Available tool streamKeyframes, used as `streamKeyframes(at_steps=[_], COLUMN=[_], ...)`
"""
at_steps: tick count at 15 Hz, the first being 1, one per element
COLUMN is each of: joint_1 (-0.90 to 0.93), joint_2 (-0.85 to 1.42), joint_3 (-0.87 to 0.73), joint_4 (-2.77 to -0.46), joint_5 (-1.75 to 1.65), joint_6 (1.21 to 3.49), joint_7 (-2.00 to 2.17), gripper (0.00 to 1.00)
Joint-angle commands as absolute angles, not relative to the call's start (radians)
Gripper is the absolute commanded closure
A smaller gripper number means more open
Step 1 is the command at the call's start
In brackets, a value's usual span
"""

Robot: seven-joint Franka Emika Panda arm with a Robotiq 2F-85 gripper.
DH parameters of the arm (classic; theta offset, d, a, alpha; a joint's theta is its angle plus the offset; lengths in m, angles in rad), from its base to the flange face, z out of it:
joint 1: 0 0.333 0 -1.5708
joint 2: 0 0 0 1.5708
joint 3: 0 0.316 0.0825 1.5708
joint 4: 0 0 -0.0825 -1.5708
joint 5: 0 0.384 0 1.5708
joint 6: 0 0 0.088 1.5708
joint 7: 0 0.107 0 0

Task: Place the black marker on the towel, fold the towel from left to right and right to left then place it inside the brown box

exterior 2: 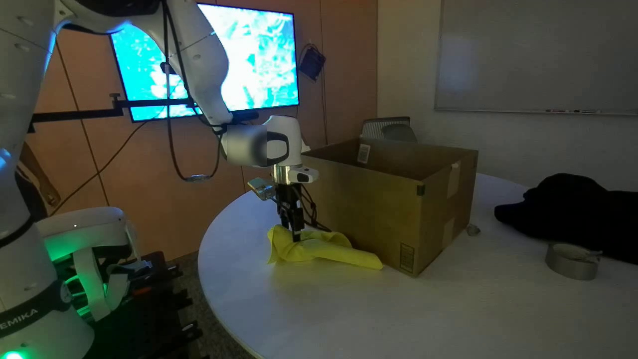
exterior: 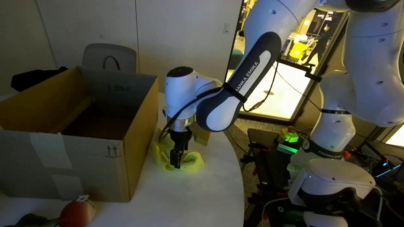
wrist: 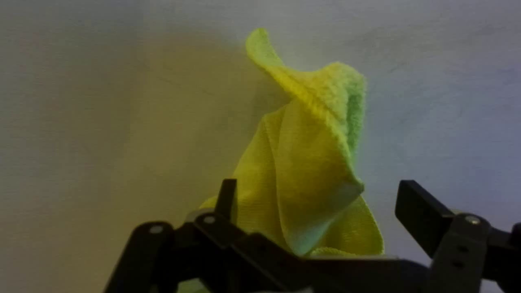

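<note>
Claw (wrist: 317,185) spread wide over the crumpled towel (exterior 2: 324,252), just beside the box (exterior 2: 369,209)

The big brown box stands on a white table (exterior: 195,201) with its top open. The yellow towel is outside the box, just beside one of its long sides. The towel is bunched up and bumpy. Part of it is folded over on top, and in the wrist view one thin corner sticks out past the rest. In an exterior view, one edge is curled like a roll, and its end comes very near the bottom of the box.

The robot arm (exterior: 252,75) bends down next to the box, and the claw points straight down, lower than the box's top edge. The two black fingers (wrist: 423,217) are spread far apart, with towel showing between them, so the claw is not squeezing it. I cannot tell if the fingers touch the towel.

A red round thing (exterior: 75,214) sits close to the end of the box that has two arrows (exterior: 109,151) on it. A gray roll of tape (exterior 2: 570,267) and a heap of black cloth (exterior 2: 573,214) lie past a short end of the box. In an exterior view, a gray chair (exterior: 94,60) stands behind the box. A bright screen (exterior 2: 259,60) hangs well away from the box.
</note>
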State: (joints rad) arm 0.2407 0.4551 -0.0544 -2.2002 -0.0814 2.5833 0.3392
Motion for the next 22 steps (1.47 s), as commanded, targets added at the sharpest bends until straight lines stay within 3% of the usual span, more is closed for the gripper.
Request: streamKeyframes(at_steps=[1,9,10,11,13,20,22], joint_1=[0.188,0.151,0.149,0.147,0.148,0.168,0.171], joint_2=[0.522,0.640,0.650,0.652,0.646,0.548,0.486], joint_3=[-0.024,-0.021,-0.021,-0.021,-0.024,-0.057,-0.067], joint_4=[-2.149,-2.079,-2.075,-2.074,-2.074,-2.136,-2.169], joint_5=[-0.064,-0.041,-0.039,-0.037,-0.038,-0.066,-0.078], joint_6=[2.623,2.662,2.659,2.653,2.643,2.592,2.552], joint_7=[0.276,0.250,0.249,0.246,0.248,0.272,0.279], gripper=[0.00,0.00,0.05,0.26,0.30,0.84,0.90])
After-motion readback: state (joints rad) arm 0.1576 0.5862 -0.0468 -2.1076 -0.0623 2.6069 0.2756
